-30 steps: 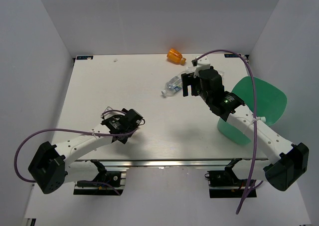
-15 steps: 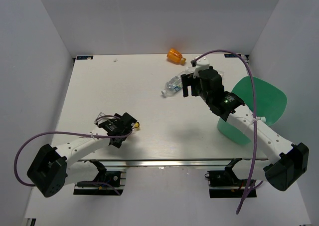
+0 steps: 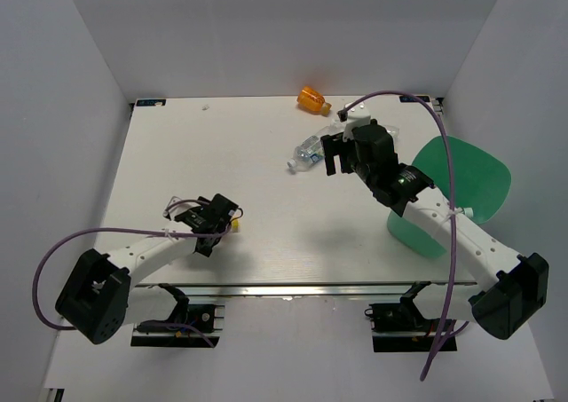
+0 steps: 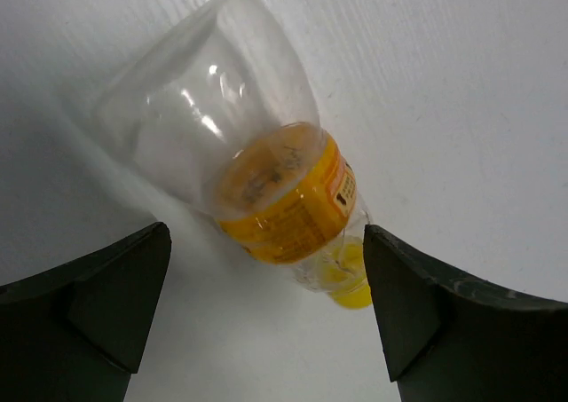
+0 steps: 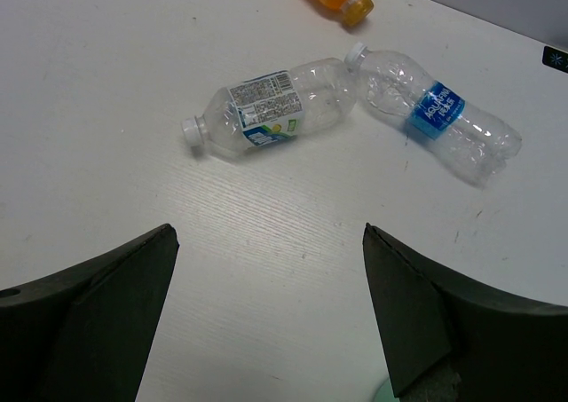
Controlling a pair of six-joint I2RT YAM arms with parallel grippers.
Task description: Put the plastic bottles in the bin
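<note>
Top view: the bin point(image 3: 484, 167) sits at the right edge of the table point(image 3: 177, 145), and the right arm crosses in front of its near side. The orange bottle point(image 3: 312, 98) lies at the far edge, well apart from both claws. The right gripper point(image 3: 338, 165) hangs spread wide above the table's far middle. It hides part of the long clear bottle point(image 3: 306, 151), whose cap end points near-left. The left gripper point(image 3: 226, 224) is low over the near left of the table, with the yellow cap of the small clear bottle point(image 3: 236, 226) showing at its tip.

Left wrist view: the small clear bottle lies on its side with its long axis on a diagonal, the base to the upper left and the cap to the lower right. Its label is orange-yellow. The claw is spread wide and grips nothing. The cap end lies between the two fingers point(image 4: 89, 322), with a clear gap on the left side and very little on the right.

Right wrist view: the jaws are wide apart and empty, and all three bottles lie beyond them on the bare table. The long clear bottle lies nearly crosswise, white cap to the left. The blue-labelled bottle point(image 5: 439, 116) slants down to the right, and its cap touches the long bottle's base. The orange bottle is cut off by the top edge, cap to the right
</note>
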